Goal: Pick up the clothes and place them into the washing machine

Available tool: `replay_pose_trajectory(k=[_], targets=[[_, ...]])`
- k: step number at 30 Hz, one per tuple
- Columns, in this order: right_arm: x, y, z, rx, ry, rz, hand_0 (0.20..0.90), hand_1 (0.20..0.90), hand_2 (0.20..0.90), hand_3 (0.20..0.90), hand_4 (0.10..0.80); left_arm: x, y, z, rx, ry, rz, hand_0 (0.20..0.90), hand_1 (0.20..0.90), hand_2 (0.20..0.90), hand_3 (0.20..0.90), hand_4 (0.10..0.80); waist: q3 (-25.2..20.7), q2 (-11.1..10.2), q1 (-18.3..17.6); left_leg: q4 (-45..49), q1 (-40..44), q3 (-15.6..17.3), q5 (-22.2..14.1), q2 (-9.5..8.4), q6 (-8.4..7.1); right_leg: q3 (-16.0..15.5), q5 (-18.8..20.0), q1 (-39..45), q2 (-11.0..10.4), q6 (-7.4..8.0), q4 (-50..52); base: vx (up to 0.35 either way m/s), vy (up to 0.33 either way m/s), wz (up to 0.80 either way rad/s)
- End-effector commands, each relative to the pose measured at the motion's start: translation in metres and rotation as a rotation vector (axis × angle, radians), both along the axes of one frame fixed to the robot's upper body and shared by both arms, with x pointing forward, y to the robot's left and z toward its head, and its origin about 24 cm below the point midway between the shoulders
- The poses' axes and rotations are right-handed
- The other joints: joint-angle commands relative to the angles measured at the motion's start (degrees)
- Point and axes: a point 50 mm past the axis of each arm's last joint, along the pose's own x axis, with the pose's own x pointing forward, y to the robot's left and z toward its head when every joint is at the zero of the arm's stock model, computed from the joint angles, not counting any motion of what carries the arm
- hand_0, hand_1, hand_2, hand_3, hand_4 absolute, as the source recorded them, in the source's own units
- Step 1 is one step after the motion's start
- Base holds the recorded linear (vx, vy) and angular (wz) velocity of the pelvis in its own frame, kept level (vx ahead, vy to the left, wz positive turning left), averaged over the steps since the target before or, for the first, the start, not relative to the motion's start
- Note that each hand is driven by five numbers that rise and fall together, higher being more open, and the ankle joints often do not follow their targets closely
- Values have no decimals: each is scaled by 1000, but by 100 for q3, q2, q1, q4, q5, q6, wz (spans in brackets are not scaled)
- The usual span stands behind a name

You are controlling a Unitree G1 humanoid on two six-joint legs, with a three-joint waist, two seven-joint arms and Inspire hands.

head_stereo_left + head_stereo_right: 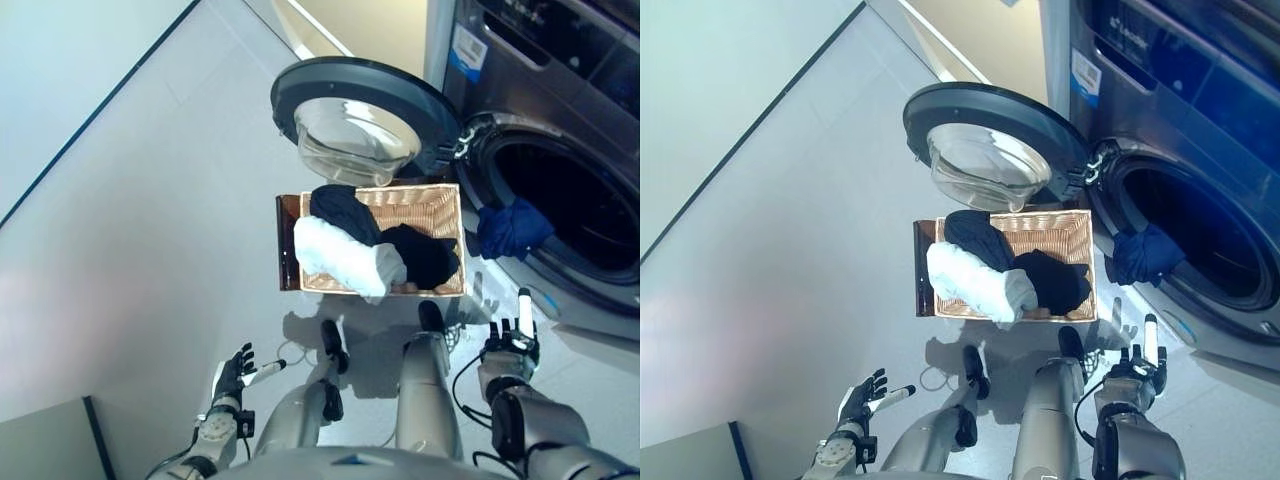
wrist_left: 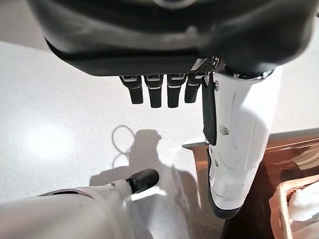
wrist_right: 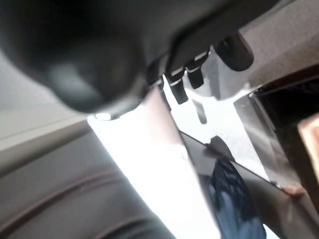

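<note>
Left hand (image 1: 233, 377) low, fingers spread, holding nothing. Right hand (image 1: 512, 345) lower, fingers straight and apart, empty. Beyond the fingertips: wicker basket (image 1: 443, 225) holding white cloth (image 1: 340, 256) and dark clothes (image 1: 420, 255). Farther off, blue garment (image 1: 512, 228) draped over washing machine (image 1: 580, 150) rim, door (image 1: 350, 110) open. Right wrist view alone shows blue fabric (image 3: 234, 199) close.

No print can be read. A white-and-blue label (image 1: 467, 50) stands on the front panel of the washing machine (image 1: 560, 120), at about eleven o'clock from the drum opening (image 1: 575, 205); its lettering is too small to make out. A pale mark sits on the panel's top edge in the right eye view, equally illegible. Nothing else carries text, numbers or signs.
</note>
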Motion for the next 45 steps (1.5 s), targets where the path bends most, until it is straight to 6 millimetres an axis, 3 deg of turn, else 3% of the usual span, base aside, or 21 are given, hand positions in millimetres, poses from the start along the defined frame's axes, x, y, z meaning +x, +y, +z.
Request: replay_pose_trajectory(k=[1, 18, 19, 20, 26, 32, 33, 38, 45], targets=[[8, -25, 25, -61, -74, -120, 900, 900, 900, 900, 800, -6, 16, -2, 44, 35, 48, 900, 900, 900, 900, 800, 427, -60, 16, 1207, -260, 89, -930, -244, -80, 6, 727, 601, -69, -326, -1299, -7, -8, 4], [36, -61, 84, -243, -149, -102, 900, 900, 900, 900, 800, -14, 17, -4, 52, 42, -5, 900, 900, 900, 900, 800, 613, 66, 44, 3053, -1504, 322, -1679, -194, -52, 487, -119, -782, 48, -557, 729, 0, -8, 3], [37, -62, 86, -251, -141, -95, 900, 900, 900, 900, 800, -13, 17, -3, 53, 41, -8, 900, 900, 900, 900, 800, 622, 61, 51, 3165, -1571, 338, -1721, -186, -46, 514, -149, -852, 58, -568, 831, -2, -9, 3], [37, -63, 87, -255, -139, -92, 853, 853, 853, 853, 767, -12, 17, -3, 54, 36, -10, 900, 900, 900, 900, 800, 632, 54, 52, 3243, -1628, 345, -1750, -186, -43, 529, -173, -911, 64, -575, 905, -2, -7, 3], [43, -64, 93, -267, -154, -72, 845, 845, 845, 845, 761, 2, 17, 4, 60, -29, -26, 900, 900, 900, 900, 800, 663, 50, 98, 3657, -1983, 423, -1898, -214, -15, 647, -317, -1295, 127, -608, 1331, 0, 0, 3], [46, -66, 98, -303, -118, -8, 856, 856, 856, 856, 769, 16, 17, 13, 44, -108, -19, 900, 900, 900, 900, 800, 674, 107, 232, 3894, -2275, 487, -1964, -257, 21, 719, -387, -1622, 154, -607, 1591, -3, 3, 1], [48, -66, 99, -307, -116, 0, 900, 900, 900, 900, 800, 17, 17, 13, 43, -113, -16, 900, 900, 900, 900, 800, 673, 114, 246, 3908, -2313, 501, -1960, -259, 23, 734, -387, -1662, 166, -609, 1604, 0, 0, 0], [54, -68, 108, -339, -111, 47, 900, 900, 900, 900, 800, 18, 22, 16, 47, -130, -12, 900, 900, 900, 900, 800, 647, 170, 345, 4031, -2540, 514, -1941, -303, 39, 753, -406, -1881, 176, -603, 1762, -23, 12, 6], [69, -74, 139, -413, -203, 82, 900, 900, 900, 900, 800, 14, 27, 16, 46, -133, 4, 900, 900, 900, 900, 800, 531, 164, 492, 4116, -2800, 505, -1916, -312, 51, 738, -442, -2157, 199, -606, 1931, -23, 4, 6]])
